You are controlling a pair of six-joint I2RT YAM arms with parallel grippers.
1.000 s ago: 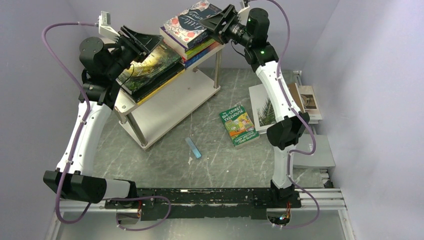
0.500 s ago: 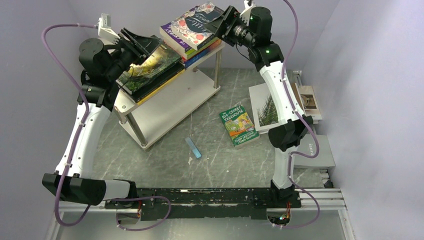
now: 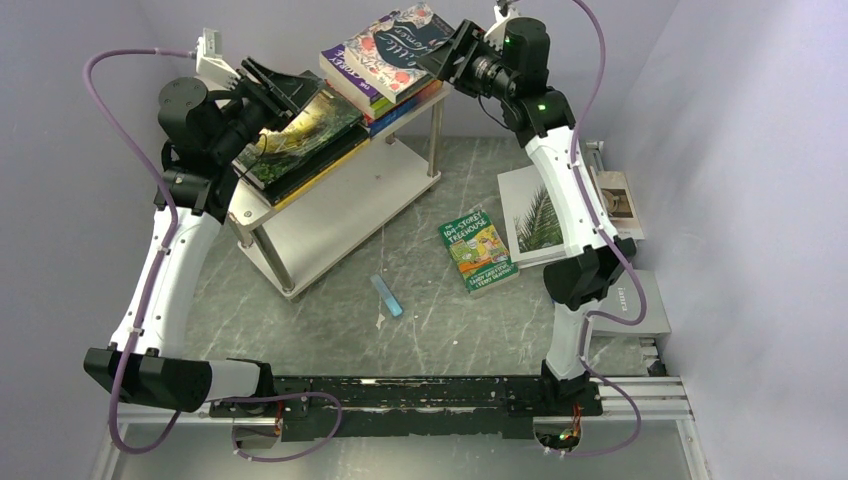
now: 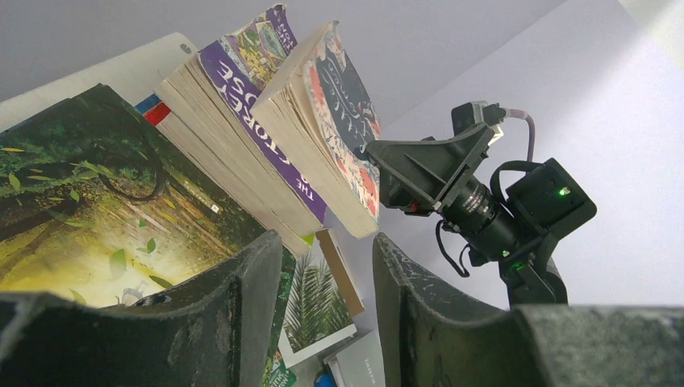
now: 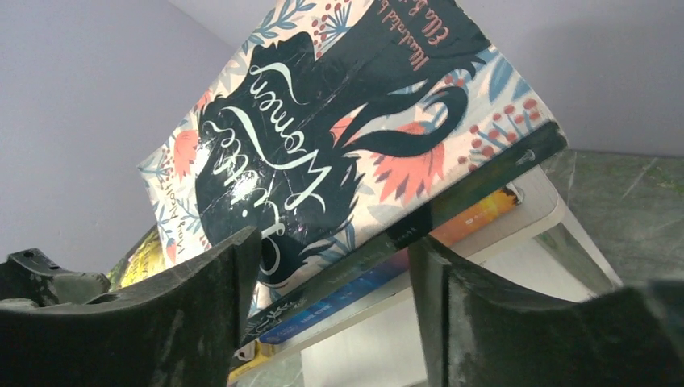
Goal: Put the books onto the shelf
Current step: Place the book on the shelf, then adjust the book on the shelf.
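The shelf [image 3: 340, 215] stands at the far left of the table [image 3: 450, 320], turned at an angle. Its top board carries two stacks of books.

Left stack: a forest book [image 3: 300, 135] lies on top, cover up, w/ dark and yellow ones under it.

Right stack: Little Women [image 3: 400, 45] lies on top, cover up, over a purple-spine book [image 4: 266, 145] and some more.

L gripper [image 4: 324, 246] is at the far-left edge of the forest book. Its fingers are spread and nothing is btw them. One finger is over the cover; touching or not, I cannot tell.

R gripper [image 5: 332, 242] is at the right corner of Little Women. Its fingers are spread wide and pinch nothing. One fingertip is right at the cover's corner; contact is not clear.

Not on the shelf yet, all on the table to the right of it:
- Treehouse book [image 3: 478, 250], cover up.
- Palm book [image 3: 535, 220], just beside it on the right.
- Brown book [image 3: 615, 195] and grey book [image 3: 625, 305], by the right wall, partly hidden by the R arm.

A blue bar [image 3: 387, 297] lies in front of the shelf, apart from the books.
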